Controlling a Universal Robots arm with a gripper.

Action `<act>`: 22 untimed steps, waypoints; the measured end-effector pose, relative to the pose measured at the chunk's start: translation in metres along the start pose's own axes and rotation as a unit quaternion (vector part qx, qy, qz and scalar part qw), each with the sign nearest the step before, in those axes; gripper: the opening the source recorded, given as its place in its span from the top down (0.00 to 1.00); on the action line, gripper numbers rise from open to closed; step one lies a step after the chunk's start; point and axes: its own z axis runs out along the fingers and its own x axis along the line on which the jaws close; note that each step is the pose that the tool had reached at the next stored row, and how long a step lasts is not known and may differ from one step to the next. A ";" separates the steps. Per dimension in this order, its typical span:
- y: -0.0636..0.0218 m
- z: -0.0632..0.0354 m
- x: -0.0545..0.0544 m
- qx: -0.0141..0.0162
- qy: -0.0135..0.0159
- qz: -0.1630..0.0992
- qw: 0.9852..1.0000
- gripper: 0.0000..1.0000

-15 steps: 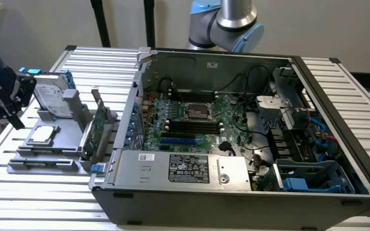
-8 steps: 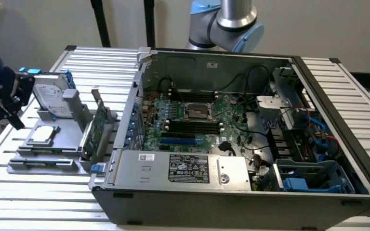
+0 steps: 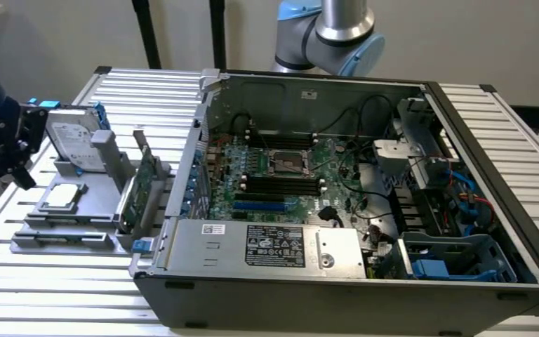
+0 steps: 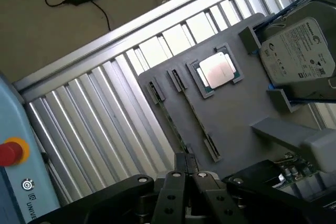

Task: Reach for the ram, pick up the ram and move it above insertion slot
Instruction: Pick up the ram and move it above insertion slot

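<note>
Ram (image 4: pixel 170 124) stands on edge in the tray (image 4: pixel 231 114), just beside the CPU (image 4: pixel 216 70). Its long axis runs straight toward your gripper (image 4: pixel 188 178), which hangs over its near end. The jaws are closed.

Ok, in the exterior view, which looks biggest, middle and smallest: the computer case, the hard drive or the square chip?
Largest: computer case
Then: hard drive
Smallest: square chip
Drive and chip sit close together, so that ranking seems fair.
</note>
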 end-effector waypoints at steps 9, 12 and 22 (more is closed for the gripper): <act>-0.0001 0.0014 0.000 0.001 0.003 -0.082 0.997 0.89; -0.0001 0.0027 0.000 0.003 0.003 -0.109 0.994 0.89; -0.0004 0.0108 0.000 0.012 0.002 -0.199 0.980 0.89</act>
